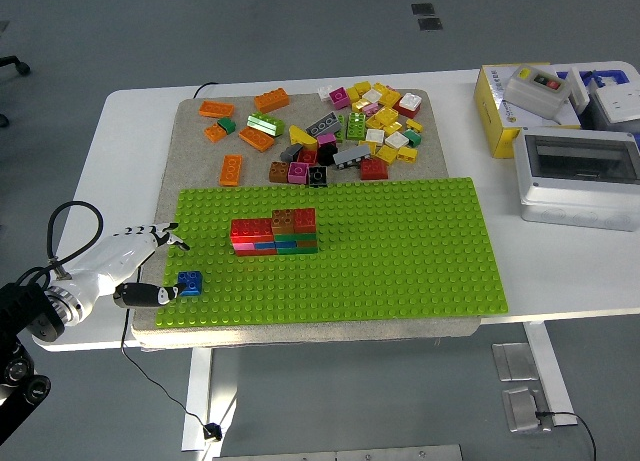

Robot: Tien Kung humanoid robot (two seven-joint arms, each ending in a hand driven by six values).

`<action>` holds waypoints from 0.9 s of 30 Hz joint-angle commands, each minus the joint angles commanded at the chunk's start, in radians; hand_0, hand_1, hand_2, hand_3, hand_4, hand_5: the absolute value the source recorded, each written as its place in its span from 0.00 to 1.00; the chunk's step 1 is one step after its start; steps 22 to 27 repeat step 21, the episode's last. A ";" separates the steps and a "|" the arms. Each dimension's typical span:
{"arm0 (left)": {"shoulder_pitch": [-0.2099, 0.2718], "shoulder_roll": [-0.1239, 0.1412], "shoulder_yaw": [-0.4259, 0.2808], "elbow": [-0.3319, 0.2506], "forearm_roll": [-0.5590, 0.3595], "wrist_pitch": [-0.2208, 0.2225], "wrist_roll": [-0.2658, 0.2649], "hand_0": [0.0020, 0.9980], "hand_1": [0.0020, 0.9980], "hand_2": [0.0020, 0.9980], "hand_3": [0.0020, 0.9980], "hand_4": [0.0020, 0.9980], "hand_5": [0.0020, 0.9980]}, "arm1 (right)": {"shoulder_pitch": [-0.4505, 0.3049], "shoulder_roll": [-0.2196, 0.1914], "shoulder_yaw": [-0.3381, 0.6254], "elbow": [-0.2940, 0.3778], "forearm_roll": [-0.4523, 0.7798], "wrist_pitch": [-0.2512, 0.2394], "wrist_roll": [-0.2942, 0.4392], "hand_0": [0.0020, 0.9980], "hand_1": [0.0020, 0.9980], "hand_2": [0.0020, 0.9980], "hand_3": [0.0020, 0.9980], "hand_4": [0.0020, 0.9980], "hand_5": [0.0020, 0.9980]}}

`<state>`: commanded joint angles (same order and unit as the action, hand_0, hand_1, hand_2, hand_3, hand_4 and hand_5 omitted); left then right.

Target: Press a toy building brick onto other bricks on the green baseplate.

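Observation:
A green baseplate (pixel 400 251) lies on a grey mat. On its left part stands a small stack of red, orange, green, pink and blue bricks (pixel 275 232). A single blue brick (pixel 189 283) sits on the baseplate's left edge. My left hand (pixel 150 266), white with dark fingertips, rests at the table's left front with its fingers spread; the thumb tip is just left of the blue brick, and I cannot tell whether it touches. The hand holds nothing. The right arm is out of view.
Loose bricks lie on the mat (pixel 195 161) behind the baseplate: orange ones (pixel 232 168) at the left, a mixed pile (pixel 365 126) at the right. A yellow box (pixel 520 106) and a grey case (pixel 578 176) stand at the table's right. A black cable (pixel 70 221) loops by my left wrist.

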<state>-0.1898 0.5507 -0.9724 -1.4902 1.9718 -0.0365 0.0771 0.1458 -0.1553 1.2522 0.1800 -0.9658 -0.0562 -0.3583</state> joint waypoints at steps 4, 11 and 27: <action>0.001 -0.010 0.002 0.007 0.006 0.002 0.003 1.00 1.00 1.00 0.77 0.73 0.31 | 0.000 0.001 0.000 0.000 0.000 0.000 -0.001 0.71 0.63 0.44 0.74 0.61 1.00; -0.003 -0.017 0.016 0.015 0.012 0.004 0.006 1.00 1.00 1.00 0.78 0.72 0.29 | 0.001 0.001 -0.002 0.000 0.003 -0.001 -0.001 0.71 0.64 0.45 0.74 0.61 1.00; 0.000 -0.025 0.020 0.028 0.019 0.005 0.008 1.00 1.00 1.00 0.78 0.72 0.29 | 0.002 0.001 -0.004 0.000 0.006 -0.001 -0.001 0.71 0.64 0.45 0.74 0.61 1.00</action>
